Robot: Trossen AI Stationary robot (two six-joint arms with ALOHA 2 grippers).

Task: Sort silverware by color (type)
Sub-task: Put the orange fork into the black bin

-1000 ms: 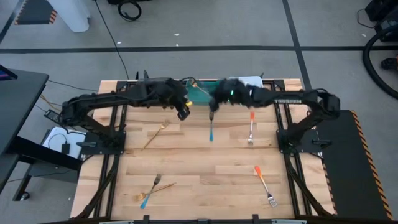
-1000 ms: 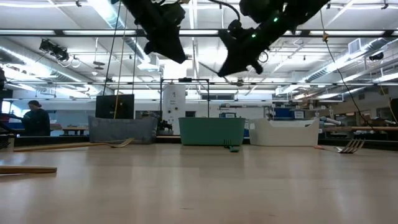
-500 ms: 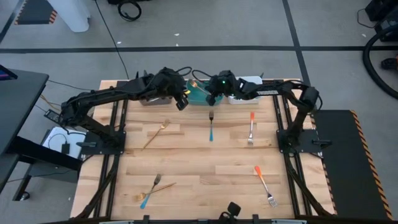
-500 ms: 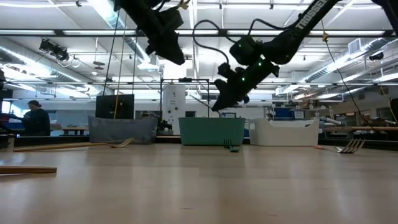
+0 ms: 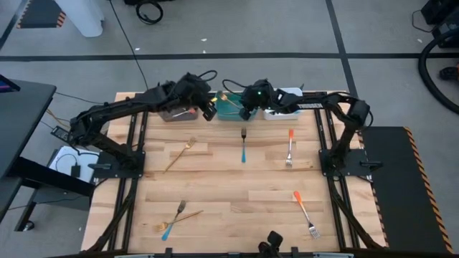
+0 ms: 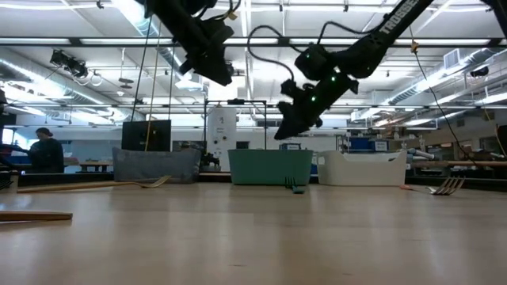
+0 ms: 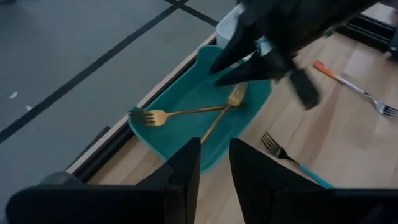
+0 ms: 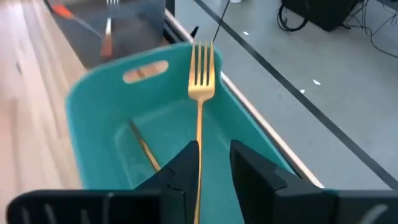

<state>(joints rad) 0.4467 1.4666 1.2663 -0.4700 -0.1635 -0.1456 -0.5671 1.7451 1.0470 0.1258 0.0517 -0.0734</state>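
A gold fork point(image 8: 200, 74) is seen just released by the right claw point(image 8: 208, 163) into the teal bin point(image 8: 93, 124), long axis running straight out from the claw. Left claw point(image 7: 214, 158) is parked beside it, slightly parted, nothing gripped. Moving away looks next, probably.

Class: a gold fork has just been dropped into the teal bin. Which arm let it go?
Right. The right gripper is open above the gold fork in the teal bin; the left gripper hovers nearby, empty.
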